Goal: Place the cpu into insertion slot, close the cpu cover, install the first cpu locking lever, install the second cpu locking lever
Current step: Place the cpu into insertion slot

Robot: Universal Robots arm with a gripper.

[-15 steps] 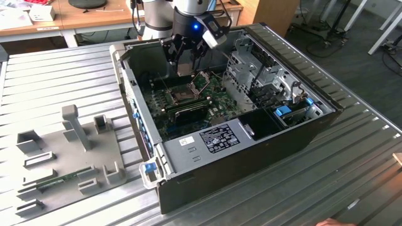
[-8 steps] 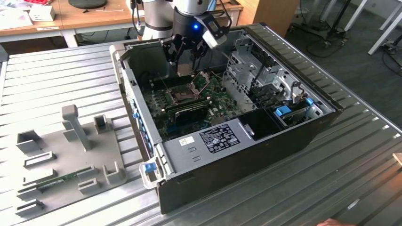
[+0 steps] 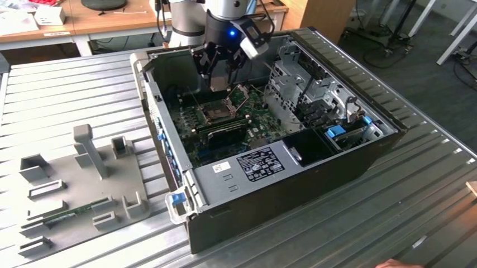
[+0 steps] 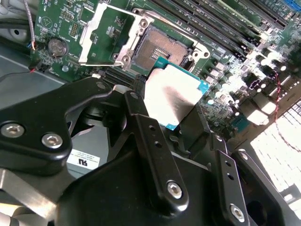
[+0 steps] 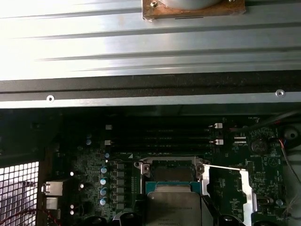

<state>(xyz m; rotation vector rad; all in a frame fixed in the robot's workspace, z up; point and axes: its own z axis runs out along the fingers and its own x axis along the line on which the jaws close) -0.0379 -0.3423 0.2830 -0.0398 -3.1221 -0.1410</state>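
My gripper (image 3: 216, 82) hangs inside the open computer case, just above the green board. It is shut on the cpu (image 4: 171, 96), a flat silvery square with a teal edge pinched between the black fingers (image 4: 141, 122). The insertion slot (image 4: 157, 49) lies open and bare right beyond the chip, without touching it. In the first wrist view the cpu (image 5: 173, 207) sits close in front of the insertion slot (image 5: 171, 172). The cpu cover (image 4: 106, 33), a silver frame with a cut-out centre, is swung open to one side of the slot, and the first wrist view shows the cpu cover (image 5: 230, 186) too.
Long black memory strips (image 4: 225, 23) run beside the socket. A grey drive cage (image 3: 298, 84) fills the case toward the exterior view's right. A grey fixture plate (image 3: 75, 178) lies on the ribbed metal table at that view's left. A hand (image 3: 395, 263) shows at the lower edge.
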